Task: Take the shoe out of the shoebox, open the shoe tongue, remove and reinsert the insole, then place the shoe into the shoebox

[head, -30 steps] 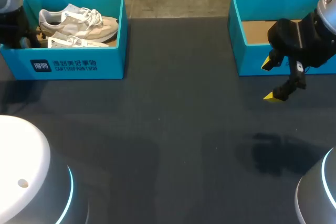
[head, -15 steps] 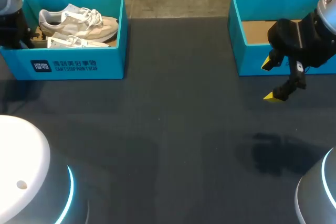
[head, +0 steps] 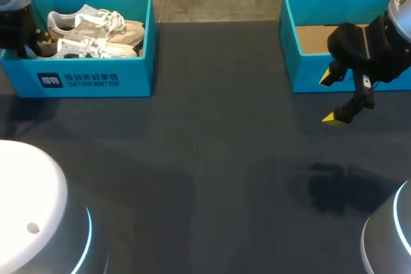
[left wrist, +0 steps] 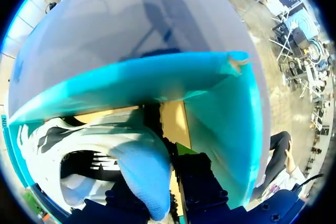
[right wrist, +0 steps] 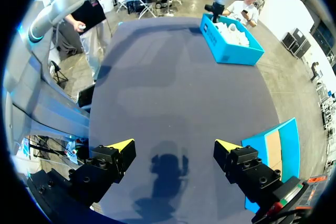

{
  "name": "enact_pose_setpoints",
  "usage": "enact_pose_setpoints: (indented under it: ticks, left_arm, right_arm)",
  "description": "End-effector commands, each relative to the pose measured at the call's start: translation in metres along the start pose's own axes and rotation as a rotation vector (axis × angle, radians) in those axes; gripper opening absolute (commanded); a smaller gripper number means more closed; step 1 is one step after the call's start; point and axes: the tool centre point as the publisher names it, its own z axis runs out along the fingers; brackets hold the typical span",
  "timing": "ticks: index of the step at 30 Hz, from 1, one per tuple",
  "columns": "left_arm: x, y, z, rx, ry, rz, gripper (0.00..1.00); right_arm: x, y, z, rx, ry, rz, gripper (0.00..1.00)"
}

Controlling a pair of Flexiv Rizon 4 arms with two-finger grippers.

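where the left tool (left wrist: pixel 170 192) hangs, the shoe (left wrist: pixel 105 145) lies just ahead.

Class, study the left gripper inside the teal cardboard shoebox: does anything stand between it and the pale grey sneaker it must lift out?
Nothing visible does. The left gripper sits right at the heel of the nearer pale grey sneaker in the teal cardboard shoebox; the second sneaker lies beside it, not between.

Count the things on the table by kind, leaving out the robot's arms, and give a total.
Teal boxes: 2
White sneakers: 2, both in the left box
Total: 4
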Motion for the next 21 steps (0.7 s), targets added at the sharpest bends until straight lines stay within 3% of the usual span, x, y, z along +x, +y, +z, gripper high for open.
enact_pose_setpoints:
  ticks: [1, 9, 21]
  left_arm:
    - [0.003, -0.001, -0.016, 0.011, -0.011, 0.013, 0.0]
    - [0.005, 0.002, -0.037, 0.022, -0.004, 0.027, 0.0]
    - [0.01, 0.007, -0.093, 0.027, -0.03, 0.025, 0.0]
  right_arm:
    - [-0.003, 0.002, 0.002, 0.004, 0.006, 0.001, 1.0]
    - [-0.003, 0.002, 0.002, 0.004, 0.006, 0.001, 1.0]
    - [-0.003, 0.002, 0.002, 0.004, 0.006, 0.001, 1.0]
